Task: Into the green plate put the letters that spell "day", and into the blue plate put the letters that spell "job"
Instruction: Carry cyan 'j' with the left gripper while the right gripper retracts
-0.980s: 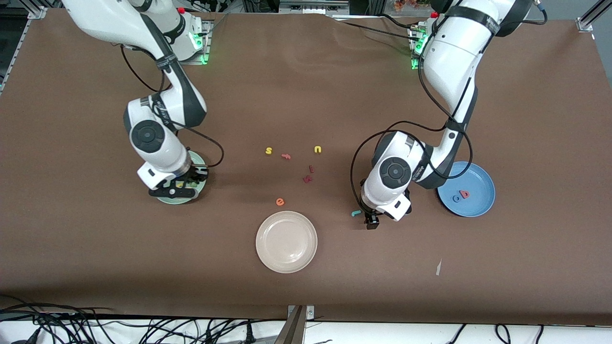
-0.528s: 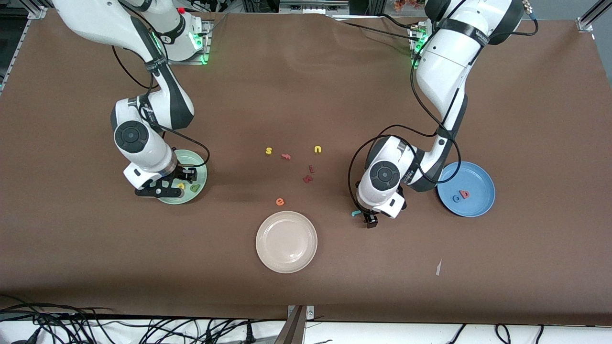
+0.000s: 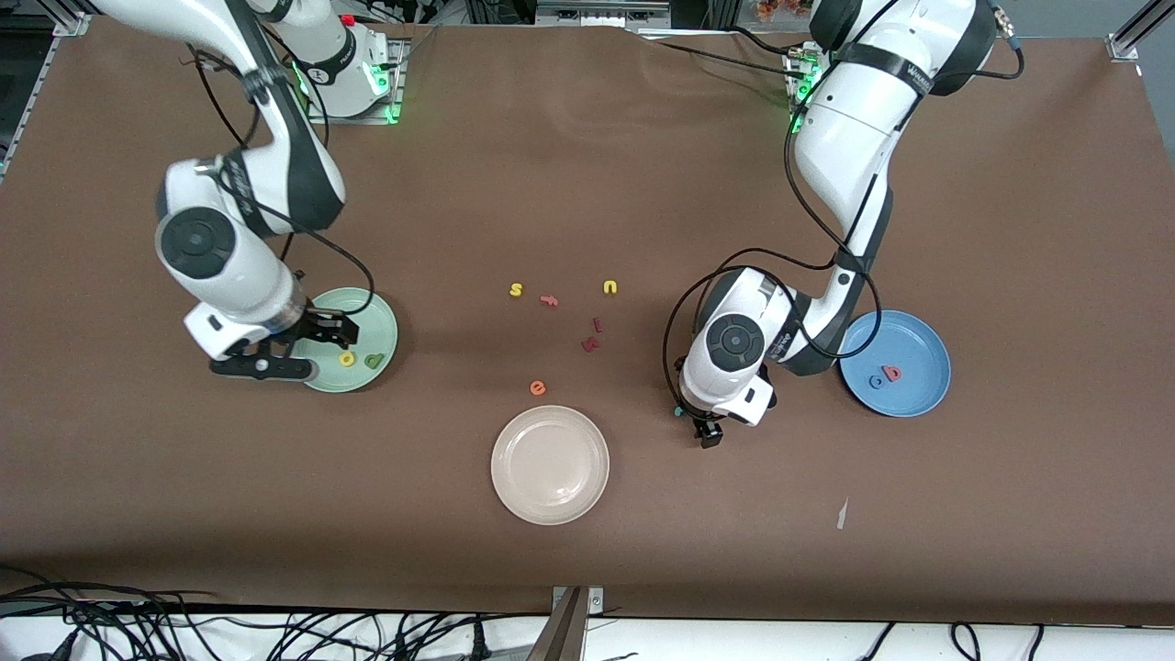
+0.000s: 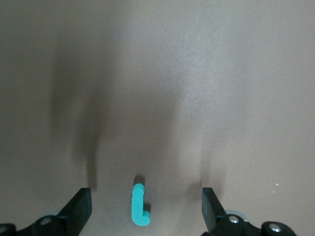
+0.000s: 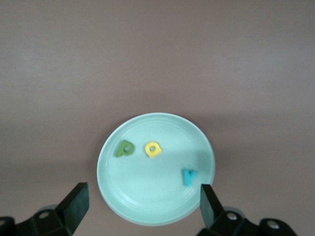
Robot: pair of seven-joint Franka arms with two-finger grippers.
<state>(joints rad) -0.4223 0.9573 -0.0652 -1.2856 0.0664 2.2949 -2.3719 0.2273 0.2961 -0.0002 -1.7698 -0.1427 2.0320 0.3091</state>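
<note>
Three letters in the green plate (image 5: 156, 206): olive a (image 5: 124, 148), yellow d (image 5: 153, 149), teal y (image 5: 188, 176). Two in the blue plate (image 3: 925, 395): blue o (image 3: 877, 382), red b (image 3: 891, 374). One teal j (image 4: 139, 205) flat on worktop (image 3: 587, 165), long axis running straight out from the left gripper (image 4: 145, 209), between its open fingers. Right gripper (image 5: 142, 206) above green plate, fingers open, empty.

Brown table (image 3: 587, 165) (plates (image 3: 549, 465), loose letters (image 3: 549, 300))

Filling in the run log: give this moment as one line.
left pincer: open, astride teal j | right pincer: open above green plate | d, a, y plated
</note>
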